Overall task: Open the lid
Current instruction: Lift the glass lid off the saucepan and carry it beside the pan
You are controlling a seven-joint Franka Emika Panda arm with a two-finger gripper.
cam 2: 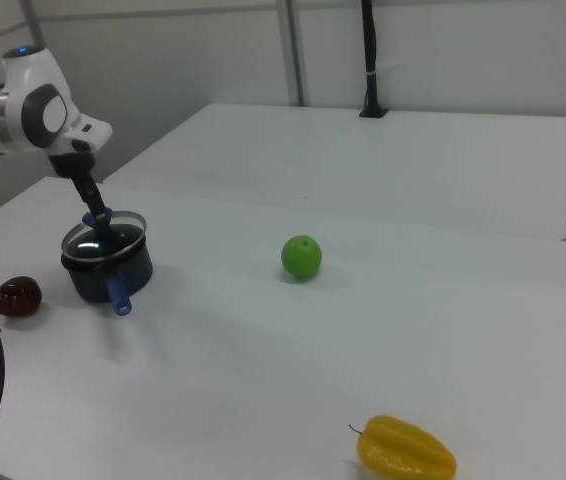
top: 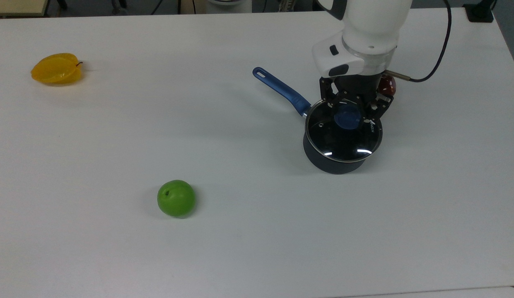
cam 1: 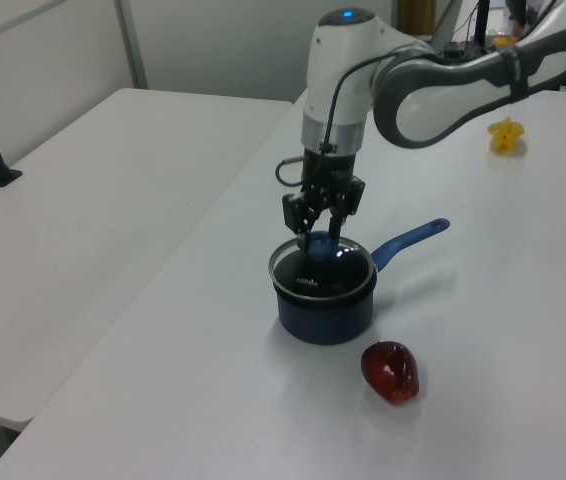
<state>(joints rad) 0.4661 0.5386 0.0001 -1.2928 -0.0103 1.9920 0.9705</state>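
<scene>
The lid (top: pixel 343 142) is a round glass disc with a metal rim and a blue knob (top: pixel 348 117). My gripper (top: pixel 348 116) comes straight down over it and is shut on the knob. In the left view the lid (cam 1: pixel 321 272) hangs just above the rim of the dark saucepan (cam 1: pixel 325 315), under the gripper (cam 1: pixel 318 240). In the right view the lid (cam 2: pixel 115 224) sits slightly tilted over the saucepan (cam 2: pixel 108 275). The saucepan's blue handle (top: pixel 281 89) points to the top view's upper left.
A dark red fruit (top: pixel 387 85) lies close behind the saucepan, partly hidden by the arm; the left view shows the red fruit (cam 1: pixel 390 371) in front of the pan. A green apple (top: pixel 176 198) and a yellow starfruit (top: pixel 56 68) lie far off on the white table (top: pixel 240 231).
</scene>
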